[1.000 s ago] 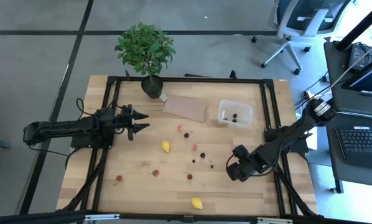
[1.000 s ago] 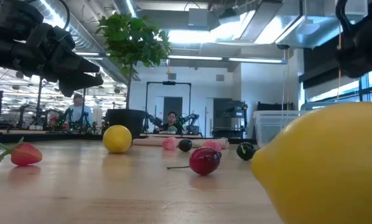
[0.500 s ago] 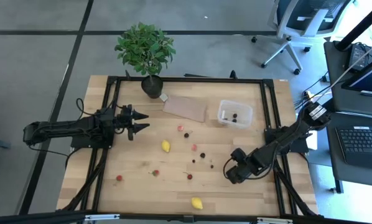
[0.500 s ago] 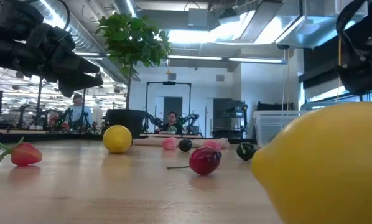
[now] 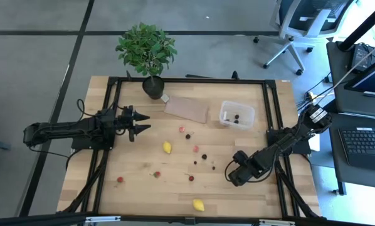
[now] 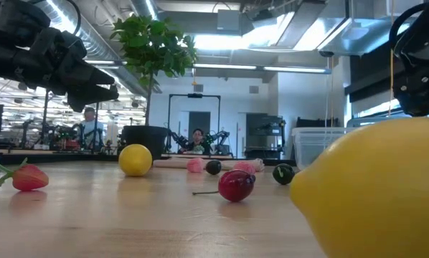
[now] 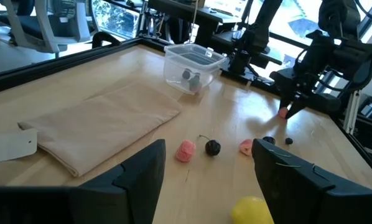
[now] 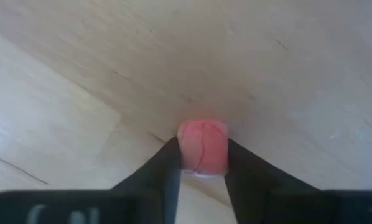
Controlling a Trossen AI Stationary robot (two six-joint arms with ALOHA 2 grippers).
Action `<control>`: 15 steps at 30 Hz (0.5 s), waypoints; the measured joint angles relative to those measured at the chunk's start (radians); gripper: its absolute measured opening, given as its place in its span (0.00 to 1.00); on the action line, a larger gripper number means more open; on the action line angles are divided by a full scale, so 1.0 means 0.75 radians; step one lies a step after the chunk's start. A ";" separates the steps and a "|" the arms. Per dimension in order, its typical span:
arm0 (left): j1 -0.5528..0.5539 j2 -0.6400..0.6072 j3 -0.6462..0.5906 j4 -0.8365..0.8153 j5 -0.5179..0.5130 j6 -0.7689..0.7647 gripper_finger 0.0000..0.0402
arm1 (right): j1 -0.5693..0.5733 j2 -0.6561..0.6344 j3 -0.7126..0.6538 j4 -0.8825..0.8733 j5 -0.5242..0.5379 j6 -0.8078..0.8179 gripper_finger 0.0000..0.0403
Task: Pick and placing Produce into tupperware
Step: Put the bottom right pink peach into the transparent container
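A big lemon [image 6: 376,193] looms beside a cherry [image 6: 235,185].

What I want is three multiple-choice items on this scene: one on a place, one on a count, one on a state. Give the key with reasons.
1. Where does the tupperware stand?
A. On the table, on the right arm's side of the brown sheet
B. On top of the brown sheet
C. Off the table, on the floor

2. How many yellow lemons lie on the table?
A. One
B. Two
C. Four

3. What is the right gripper doing?
A. Open above the tupperware
B. Shut on a pink berry down at the table
C. Carrying a lemon

Key: 1 A, the high view shows it on bare wood beside the sheet. 2 B, one mid-table and one near the edge. 3 B, the right wrist view shows both fingers against the berry.
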 joint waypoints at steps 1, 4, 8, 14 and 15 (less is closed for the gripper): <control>0.000 0.000 0.000 -0.001 0.000 0.000 0.58 | 0.000 0.000 0.000 0.000 0.000 0.001 0.24; -0.001 0.000 0.000 -0.001 0.000 0.000 0.58 | 0.000 0.000 0.003 0.004 0.001 0.002 0.18; -0.001 0.000 0.000 0.000 0.000 0.000 0.58 | -0.030 0.003 0.080 -0.055 0.001 -0.010 0.16; -0.001 0.000 0.000 0.001 0.000 0.000 0.58 | -0.187 -0.082 0.256 -0.363 0.086 -0.049 0.18; -0.001 0.000 0.000 0.001 0.000 0.000 0.58 | -0.222 -0.105 0.293 -0.428 0.119 -0.059 0.18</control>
